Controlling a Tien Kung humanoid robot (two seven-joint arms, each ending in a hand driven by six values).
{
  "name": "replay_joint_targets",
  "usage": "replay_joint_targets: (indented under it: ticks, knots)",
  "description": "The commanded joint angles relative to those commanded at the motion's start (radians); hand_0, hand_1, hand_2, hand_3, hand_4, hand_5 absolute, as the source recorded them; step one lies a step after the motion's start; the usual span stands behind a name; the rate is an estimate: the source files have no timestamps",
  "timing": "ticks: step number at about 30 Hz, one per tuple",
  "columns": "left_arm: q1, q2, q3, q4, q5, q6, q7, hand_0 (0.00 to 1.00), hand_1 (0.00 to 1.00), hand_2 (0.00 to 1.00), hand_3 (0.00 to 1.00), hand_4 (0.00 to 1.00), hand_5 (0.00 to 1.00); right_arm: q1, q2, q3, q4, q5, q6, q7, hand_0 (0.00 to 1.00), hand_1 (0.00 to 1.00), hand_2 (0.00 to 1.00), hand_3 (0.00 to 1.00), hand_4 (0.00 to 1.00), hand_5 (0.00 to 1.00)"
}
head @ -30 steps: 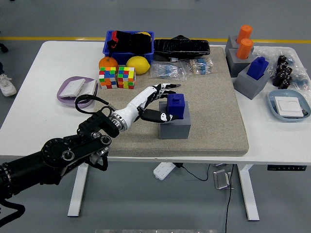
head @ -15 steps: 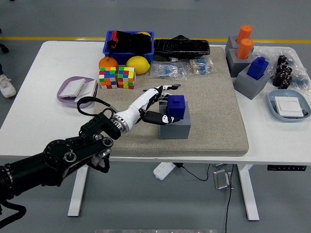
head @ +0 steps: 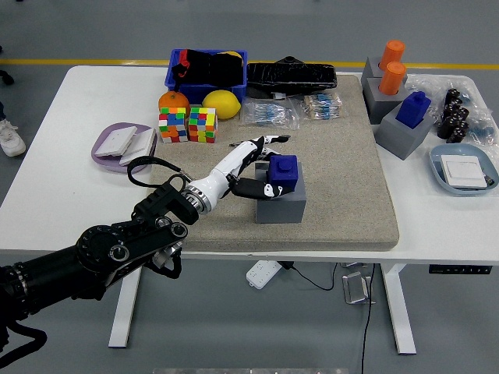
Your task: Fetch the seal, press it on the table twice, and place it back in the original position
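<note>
Left hand [head: 256,167]: your working hand, reaching in from the lower left over the tan mat [head: 343,164]. The fingers are spread above and beside the blue seal [head: 282,173], the thumb low against its near-left side. They are touching the seal; it has tipped between thumb and fingers, which shows a grip. Read the hand as gripping the seal.

Right hand: not in view.

Blue seal: tipped a little in its grey holder block [head: 281,204], near the middle of the mat. Treat this as its home position.

Step in hand, as a judgement: closing to fetch.

Risks:
- Fingers closing off-centre could tilt the seal in its socket, or drag the grey holder block across the mat.
- A shallow pinch on the smooth blue top could slip during a lift and drop the seal.
- The thumb, low by the block's upper edge, could snag on the holder instead of the seal.

Surroundings, well apart from the hand: two puzzle cubes [head: 187,125], a yellow lemon [head: 221,104], an orange [head: 172,100], a blue bin [head: 207,66], a purple tray [head: 123,145], further seals in grey holders [head: 399,123] at the far right.
</note>
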Motion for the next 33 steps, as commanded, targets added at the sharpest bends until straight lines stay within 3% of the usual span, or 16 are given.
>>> replay_joint_targets:
  ticks: [14, 15, 20, 21, 33]
  knots:
    - [-0.001, -0.011, 0.003, 0.010, 0.004, 0.035, -0.013, 0.869, 0.661, 0.560, 0.844, 0.709, 0.002, 0.002, -0.002, -0.001, 0.000, 0.003, -0.002, 0.001, 0.882, 0.748, 0.735, 0.756, 0.849, 0.533]
    - [-0.001, -0.011, 0.004, 0.011, 0.004, 0.038, -0.016, 0.852, 0.606, 0.523, 0.839, 0.644, 0.002, 0.002, -0.002, -0.001, 0.000, 0.002, -0.003, 0.001, 0.882, 0.747, 0.735, 0.756, 0.848, 0.534]
    - [-0.001, -0.016, 0.004, 0.018, -0.001, 0.060, -0.037, 0.852, 0.606, 0.523, 0.839, 0.644, 0.002, 0.001, -0.001, -0.001, 0.000, 0.002, -0.004, 0.002, 0.882, 0.747, 0.735, 0.756, 0.848, 0.534]
    - [-0.001, -0.016, 0.004, 0.019, -0.004, 0.065, -0.043, 0.839, 0.560, 0.495, 0.824, 0.578, 0.002, 0.000, -0.001, -0.002, 0.000, 0.003, -0.005, 0.003, 0.882, 0.747, 0.733, 0.756, 0.848, 0.534]
    - [-0.006, -0.004, -0.035, 0.003, -0.005, 0.071, -0.054, 0.836, 0.546, 0.487, 0.819, 0.579, 0.002, 0.000, -0.001, 0.004, 0.000, 0.001, -0.006, 0.005, 0.882, 0.746, 0.731, 0.755, 0.848, 0.534]
